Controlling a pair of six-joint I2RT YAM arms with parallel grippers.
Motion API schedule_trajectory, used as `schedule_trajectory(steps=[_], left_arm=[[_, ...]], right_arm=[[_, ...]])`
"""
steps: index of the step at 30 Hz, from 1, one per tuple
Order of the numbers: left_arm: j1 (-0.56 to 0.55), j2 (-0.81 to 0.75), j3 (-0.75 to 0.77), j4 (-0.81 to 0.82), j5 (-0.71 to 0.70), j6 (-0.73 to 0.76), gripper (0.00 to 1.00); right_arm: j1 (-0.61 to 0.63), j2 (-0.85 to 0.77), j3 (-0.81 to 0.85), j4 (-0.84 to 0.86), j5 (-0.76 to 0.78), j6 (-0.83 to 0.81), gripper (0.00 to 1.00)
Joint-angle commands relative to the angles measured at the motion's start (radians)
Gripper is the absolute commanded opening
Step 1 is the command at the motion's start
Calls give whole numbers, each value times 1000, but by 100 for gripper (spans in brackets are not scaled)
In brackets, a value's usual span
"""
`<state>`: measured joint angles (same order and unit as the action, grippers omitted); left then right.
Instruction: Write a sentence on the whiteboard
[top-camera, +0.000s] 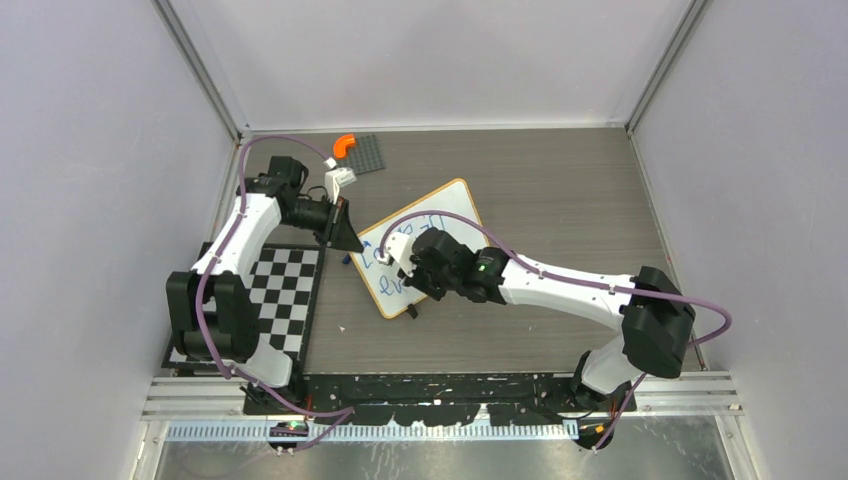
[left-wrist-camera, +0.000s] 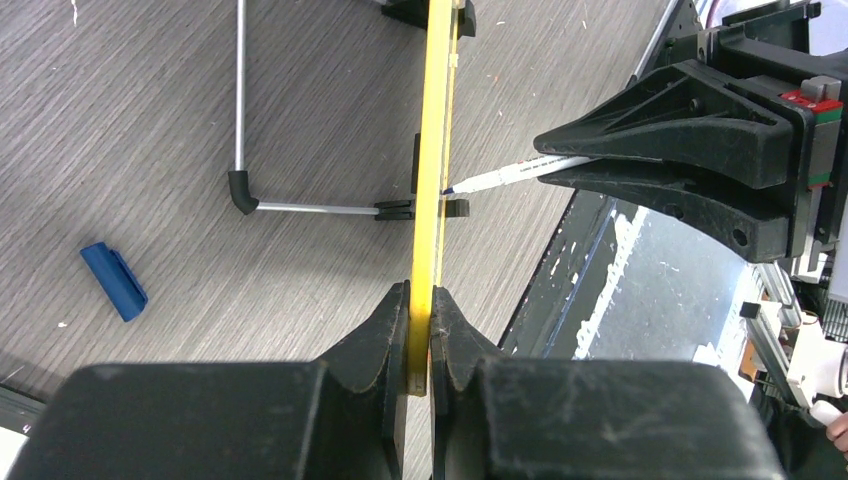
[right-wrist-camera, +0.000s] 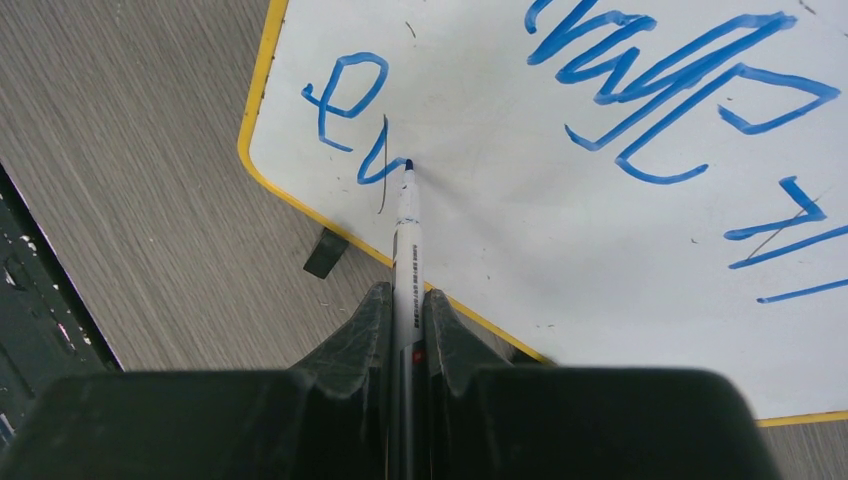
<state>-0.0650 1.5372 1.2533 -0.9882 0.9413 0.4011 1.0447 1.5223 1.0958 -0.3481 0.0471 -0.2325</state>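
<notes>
Table (top-camera: 560, 190): grey wood grain.
Whiteboard (top-camera: 445, 205): stands on its feet, edge between jaws of left gripper (left-wrist-camera: 420, 292).
Blue cap (left-wrist-camera: 113, 281): left of these jaws.
Checkerboard mat (top-camera: 290, 285): beside them, nearer the bases.
Studded plate (top-camera: 366, 153): past them, far side.

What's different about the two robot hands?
The left gripper pinches the whiteboard's edge; the right gripper holds a marker. The left one grips from the board's side; the right one touches the marker's tip to its white face, by the blue writing. Both are black and shut.

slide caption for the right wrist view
Right gripper holds a marker, tip on the whiteboard, partway through the blue sentence.
</notes>
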Motion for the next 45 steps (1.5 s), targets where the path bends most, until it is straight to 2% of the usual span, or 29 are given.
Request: schedule_trajectory(steps=[1,12,21,45], left_arm=[[2,-14,12,2,-16,10,0],[2,-17,9,2,-18,15,0],[1,-21,6,1,-18,18,0],[2,-22,3,3,-17,22,0]], right_arm=[[-4,-54,0,10,-4,5,0],[-5,7,-4,38,14,-13,0],[-37,-13,-12,14,35,-33,0],[-53,27,111,-20,19,-36,0]])
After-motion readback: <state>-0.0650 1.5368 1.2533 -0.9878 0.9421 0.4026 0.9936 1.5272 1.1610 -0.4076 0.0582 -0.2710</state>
